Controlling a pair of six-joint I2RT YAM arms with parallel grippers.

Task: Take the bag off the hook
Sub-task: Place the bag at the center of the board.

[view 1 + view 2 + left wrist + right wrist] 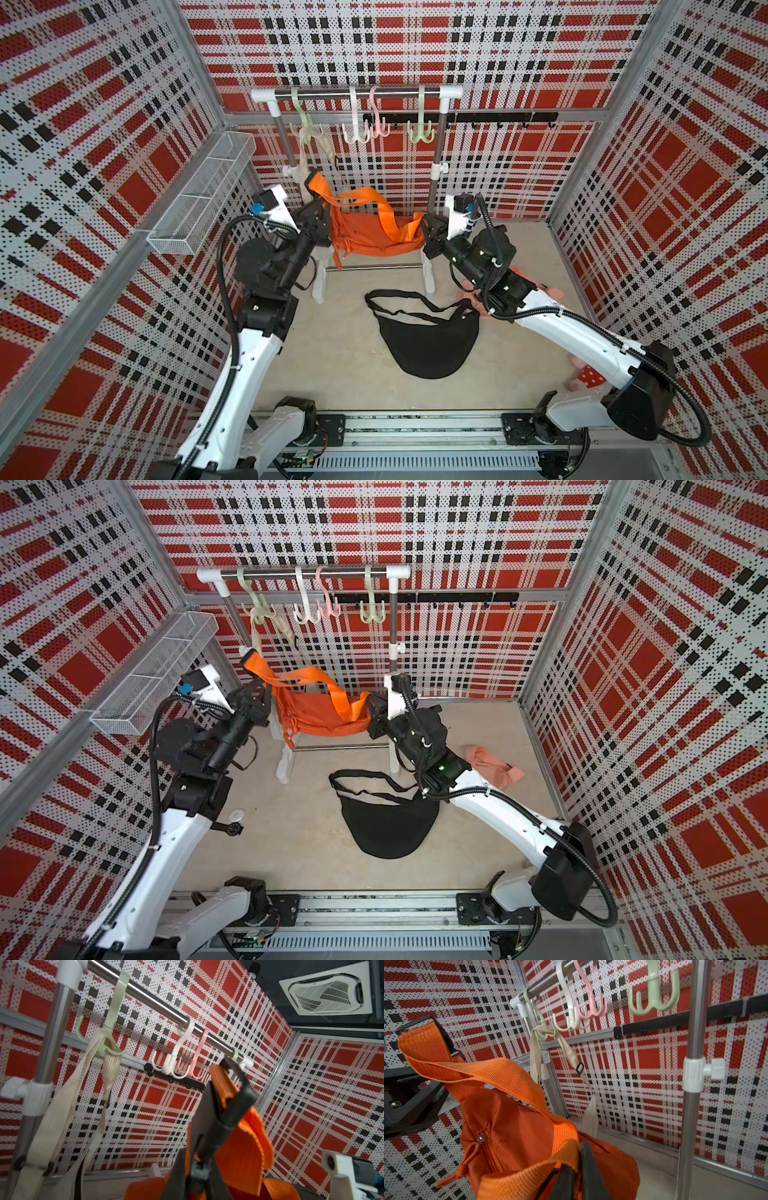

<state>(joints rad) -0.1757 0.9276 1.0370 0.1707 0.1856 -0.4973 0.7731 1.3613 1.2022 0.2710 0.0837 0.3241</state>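
Note:
An orange bag (370,237) (320,715) hangs between my two grippers, below the rail and touching none of the hooks. My left gripper (321,206) (197,1174) is shut on its orange strap near the black buckle (224,1105). At the bag's other end, my right gripper (424,227) (577,1176) is shut on the strap. On the rail (357,94) hang a green hook (305,124), a white hook (355,133), a pink hook (378,124) and a second green hook (420,133). A cream bag's strap (62,1105) (533,1057) hangs on the left green hook.
A black bag (428,340) lies on the floor in front of the rack. A wire basket (199,195) is fixed to the left wall. A pink cloth (494,766) lies by the right arm. The rack's posts (691,1084) stand close to both grippers.

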